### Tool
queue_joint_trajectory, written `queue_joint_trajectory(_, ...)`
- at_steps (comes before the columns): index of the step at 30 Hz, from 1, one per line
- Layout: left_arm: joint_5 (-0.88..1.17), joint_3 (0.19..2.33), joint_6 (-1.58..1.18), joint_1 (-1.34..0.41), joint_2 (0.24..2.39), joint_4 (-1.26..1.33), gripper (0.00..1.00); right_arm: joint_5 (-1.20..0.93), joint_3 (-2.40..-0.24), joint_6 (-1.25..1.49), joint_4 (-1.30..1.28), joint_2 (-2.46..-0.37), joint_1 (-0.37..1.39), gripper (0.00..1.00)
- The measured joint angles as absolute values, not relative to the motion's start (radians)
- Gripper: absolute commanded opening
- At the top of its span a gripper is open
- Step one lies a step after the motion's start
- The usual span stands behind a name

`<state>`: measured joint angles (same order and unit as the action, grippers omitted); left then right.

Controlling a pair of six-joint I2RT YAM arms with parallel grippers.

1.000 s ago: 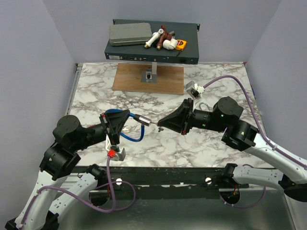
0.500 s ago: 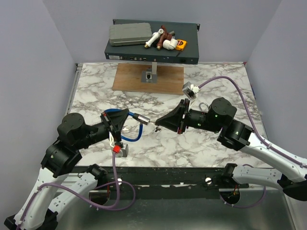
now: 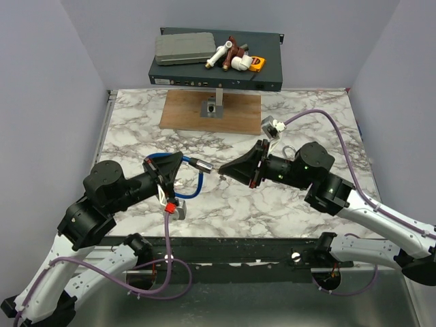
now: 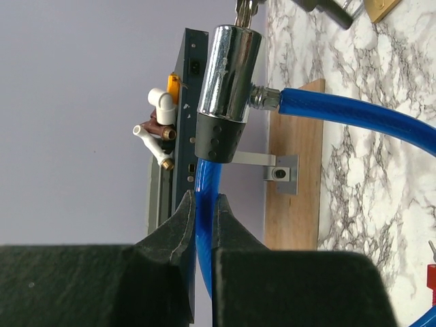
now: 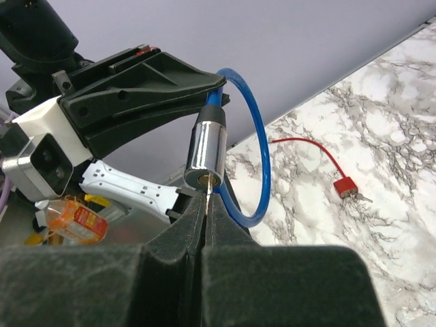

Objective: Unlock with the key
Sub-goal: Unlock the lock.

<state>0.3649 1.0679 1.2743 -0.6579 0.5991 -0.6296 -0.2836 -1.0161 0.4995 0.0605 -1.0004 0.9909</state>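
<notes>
**Top view:** left gripper point(image 3: 181, 163) is clamped on a blue plastic-coated cable point(image 3: 187, 195) just behind a chrome lock cylinder w/ black collar point(image 3: 201, 165). It holds the cylinder above the white-grey marbled surface point(image 3: 136, 129). Right gripper point(image 3: 227, 173) faces it from the other side, tips just short of the cylinder's end. The small silver metal key point(image 3: 219, 172) bridges the gap btwn them, too small here for any detail.

**Left wrist:** jaws are narrow, only cable-wide. Both pads point(image 4: 182, 216) touch the blue cable point(image 4: 340, 112) from either side, just below the black collar. The cylinder point(image 4: 228, 68) stands upright in frame, and the key point(image 4: 246, 8) meets its top end at the frame's upper edge.

**Right wrist:** jaws are pressed together on the key point(image 5: 206, 193), w/ only a thin sliver of blade showing past the tips. The blade tip sits at the keyhole in the cylinder's round face point(image 5: 206, 153); cannot tell how deep it goes. The left gripper's black fingers point(image 5: 170, 75) hold the cable above the cylinder. A thin red strap w/ red tag point(image 5: 344, 185) lies flat on the surface, well apart to the right, w/ a small silver bit at the tag. Cannot tell if it links to the held key.
</notes>
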Motion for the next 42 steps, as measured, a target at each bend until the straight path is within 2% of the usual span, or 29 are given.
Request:
queue_joint_trajectory(18,0.236,1.076,1.245,-0.757,0.610,-0.627,0.00,-0.295,-1.007,0.523,0.131,-1.047,0.986,0.01)
queue_joint_trajectory(25,0.183,1.143,1.216,-0.797,0.637,-0.630,0.00,-0.329,-1.035,0.495,0.120,-1.106,0.983,0.01)
queue_joint_trajectory(26,0.183,1.148,1.214,-0.799,0.638,-0.630,0.00,-0.331,-1.045,0.485,0.109,-1.110,0.983,0.03)
queue_joint_trajectory(31,0.205,1.152,1.182,-0.817,0.635,-0.634,0.00,-0.312,-1.085,0.421,0.046,-1.075,0.984,0.42)
queue_joint_trajectory(34,0.242,1.133,1.170,-0.829,0.626,-0.634,0.00,-0.284,-1.109,0.387,0.019,-1.029,0.986,0.61)
queue_joint_trajectory(38,0.281,1.089,1.167,-0.842,0.612,-0.662,0.00,-0.244,-1.164,0.336,-0.023,-0.986,0.987,0.73)
queue_joint_trajectory(42,0.281,1.073,1.166,-0.842,0.612,-0.692,0.00,-0.213,-1.229,0.294,-0.090,-0.963,0.988,0.81)
